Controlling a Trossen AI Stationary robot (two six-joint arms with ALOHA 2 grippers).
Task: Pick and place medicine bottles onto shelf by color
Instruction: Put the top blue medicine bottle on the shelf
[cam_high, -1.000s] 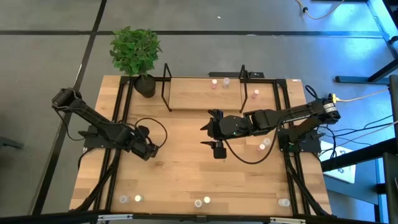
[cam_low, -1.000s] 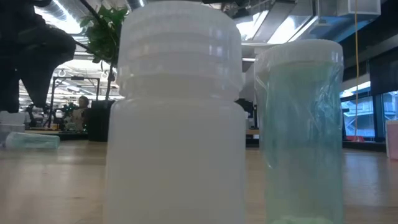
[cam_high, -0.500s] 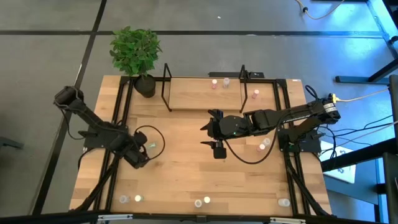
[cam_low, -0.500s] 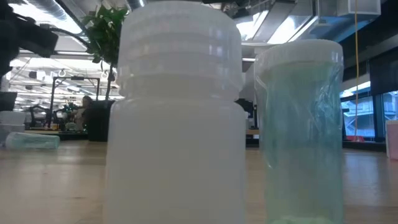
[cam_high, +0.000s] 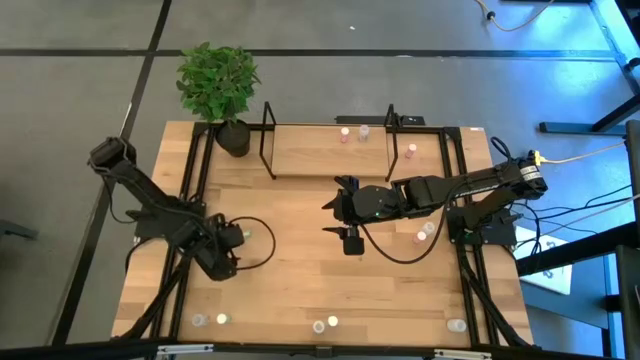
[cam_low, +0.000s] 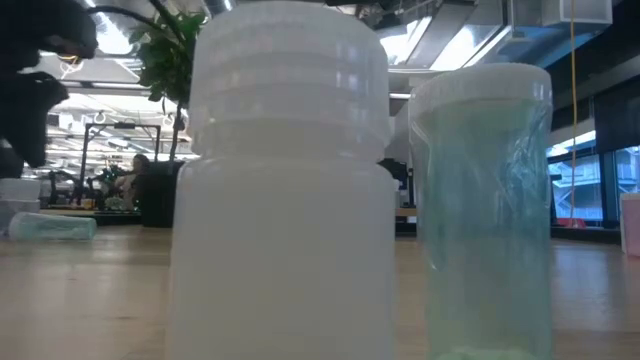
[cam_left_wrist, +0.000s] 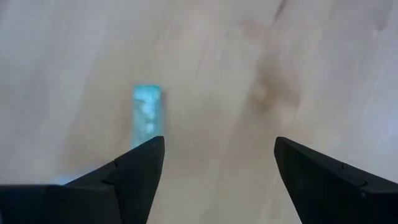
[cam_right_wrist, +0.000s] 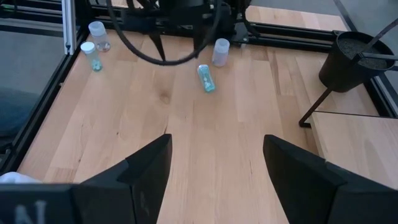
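two bottles fill the low view from right against the lens, a white bottle (cam_low: 285, 190) at centre-left and a greenish bottle (cam_low: 485, 215) to its right, both upright on the table (cam_low: 90, 300); these look to be the pair at the bottom edge of the high view. farther in, at the left of the high view, the left gripper (cam_high: 228, 245) hangs over the boards with its jaws spread wide and empty. in the left wrist view a fallen green bottle (cam_left_wrist: 147, 117) lies on its side, reaching to the tip of the picture's left-hand finger (cam_left_wrist: 134, 171) rather than centred in the gap. my worry is that a descent from this offset would land that finger on the bottle and roll it away, since a cylinder on its side slides easily; the jaws probably want shifting across it first. whether it touches the finger now i cannot tell. at mid-frame the right gripper (cam_high: 347, 215) waits, jaws apart and holding nothing. farthest, near the top of the high view, the shelf (cam_high: 310, 150) carries a pink bottle (cam_high: 344, 133) and a pale one beside it at its right end, with another pink bottle (cam_high: 411, 152) just right of its frame, and a potted plant (cam_high: 220, 85) at upper left.
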